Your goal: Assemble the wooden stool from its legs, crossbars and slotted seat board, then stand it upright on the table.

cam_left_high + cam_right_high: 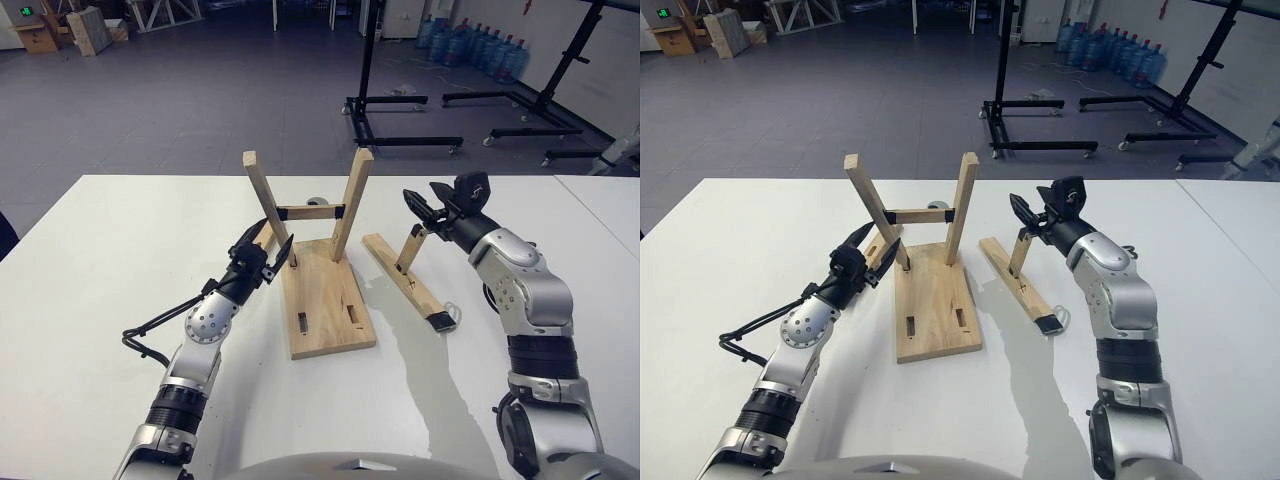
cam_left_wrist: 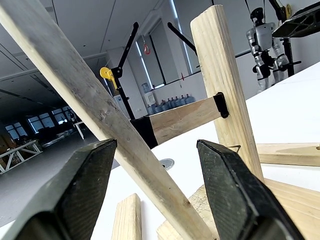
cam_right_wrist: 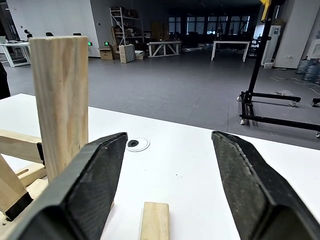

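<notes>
The slotted seat board (image 1: 325,300) lies flat mid-table. Two legs (image 1: 352,200) joined by a crossbar (image 1: 312,212) stand in its far slots. My left gripper (image 1: 268,245) is open, its fingers (image 2: 85,190) on either side of the left leg (image 2: 100,110) near that leg's middle, not pressing on it. A second leg-and-crossbar piece (image 1: 400,270) lies on the table right of the board, one wooden end (image 3: 155,220) sticking up. My right gripper (image 1: 425,205) is open just above that end, holding nothing.
A black cable (image 1: 150,335) loops on the table beside my left arm. A round grommet (image 3: 136,144) sits in the tabletop behind the legs. Another white table (image 1: 600,200) adjoins on the right. Black wheeled racks (image 1: 400,110) stand on the floor beyond.
</notes>
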